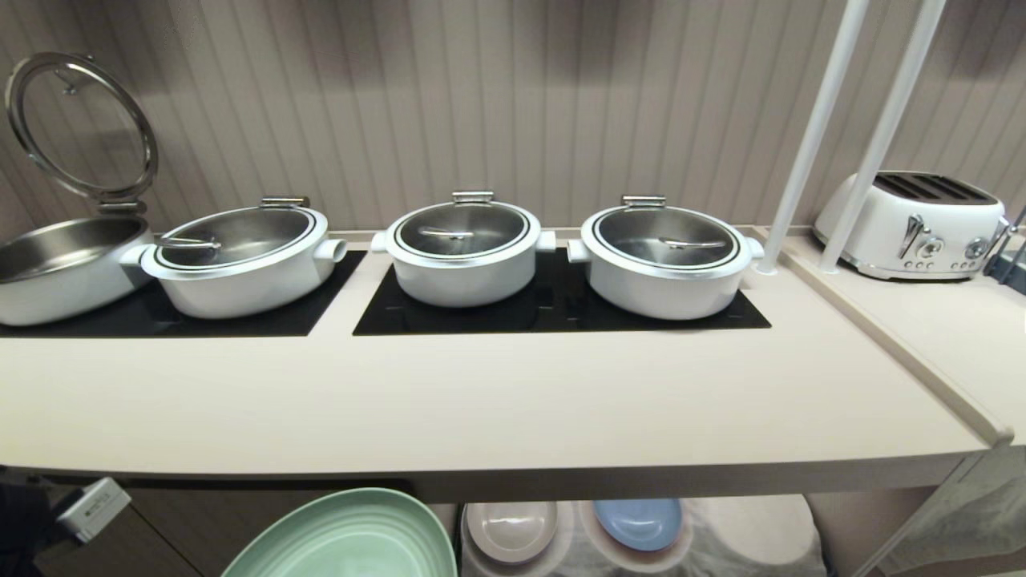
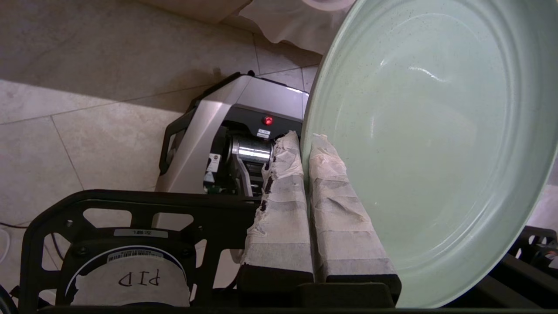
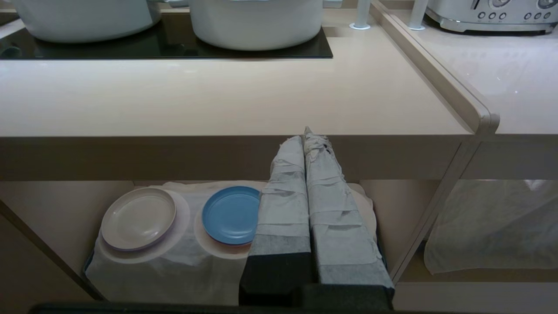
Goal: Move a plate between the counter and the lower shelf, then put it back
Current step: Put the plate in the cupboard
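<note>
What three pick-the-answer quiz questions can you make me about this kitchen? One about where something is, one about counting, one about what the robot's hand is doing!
1. Where is the mint-green plate?
A. on the counter
B. held below the counter's front edge
C. inside a pot

2. How many white pots have their lids shut?
A. one
B. three
C. five

3. What is the left gripper doing?
A. pinching the green plate's rim
B. hanging wide open
C. holding a spoon

Answers:
1 B: the head view shows the plate under the edge of the counter.
2 B: three lids lie flat, and only the pot at the far left has its lid up.
3 A: the taped fingers close on the plate's rim.
</note>
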Controlling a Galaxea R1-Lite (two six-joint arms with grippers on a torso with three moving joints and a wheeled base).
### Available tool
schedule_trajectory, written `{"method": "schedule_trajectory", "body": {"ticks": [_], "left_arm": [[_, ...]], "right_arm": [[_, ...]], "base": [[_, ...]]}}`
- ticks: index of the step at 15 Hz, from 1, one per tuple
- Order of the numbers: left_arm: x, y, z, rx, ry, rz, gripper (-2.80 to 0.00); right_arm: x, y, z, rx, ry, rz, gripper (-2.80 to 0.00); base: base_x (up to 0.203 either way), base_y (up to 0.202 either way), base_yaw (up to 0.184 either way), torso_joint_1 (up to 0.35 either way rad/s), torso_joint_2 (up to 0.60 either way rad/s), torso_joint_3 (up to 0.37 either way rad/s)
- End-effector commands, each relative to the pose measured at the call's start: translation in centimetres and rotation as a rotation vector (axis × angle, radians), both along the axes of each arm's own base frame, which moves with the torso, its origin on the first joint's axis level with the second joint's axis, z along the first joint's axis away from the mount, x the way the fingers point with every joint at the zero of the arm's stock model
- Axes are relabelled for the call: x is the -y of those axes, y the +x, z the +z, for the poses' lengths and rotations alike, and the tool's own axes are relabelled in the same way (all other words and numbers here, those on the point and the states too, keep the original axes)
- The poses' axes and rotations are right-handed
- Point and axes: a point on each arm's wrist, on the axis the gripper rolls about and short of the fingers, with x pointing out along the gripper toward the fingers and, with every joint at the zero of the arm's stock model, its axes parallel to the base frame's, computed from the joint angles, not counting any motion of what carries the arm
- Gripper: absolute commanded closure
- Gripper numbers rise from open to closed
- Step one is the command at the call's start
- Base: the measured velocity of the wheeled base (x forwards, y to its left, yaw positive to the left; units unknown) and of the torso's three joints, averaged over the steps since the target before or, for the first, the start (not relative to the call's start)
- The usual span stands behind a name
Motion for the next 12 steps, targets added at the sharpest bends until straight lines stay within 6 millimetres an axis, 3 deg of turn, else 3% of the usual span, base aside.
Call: {"method": "schedule_trajectory", "body": {"ticks": [1, 12], "left_arm": [[-0.02, -0.11, -0.17, -0.01, -0.001, 0.003, 0.0], [-0.04, -0.22, -0.14, -0.004, -0.005, 0.004, 0.0]], "right_arm": [[0.0, 0.0, 0.0, 0.0, 0.0, 0.0, 0.0], [0.0, 0.0, 0.0, 0.0, 0.0, 0.0, 0.0]], "base": [[0.0, 0.0, 0.0, 0.0, 0.0, 0.0], [0.0, 0.0, 0.0, 0.0, 0.0, 0.0]]}}
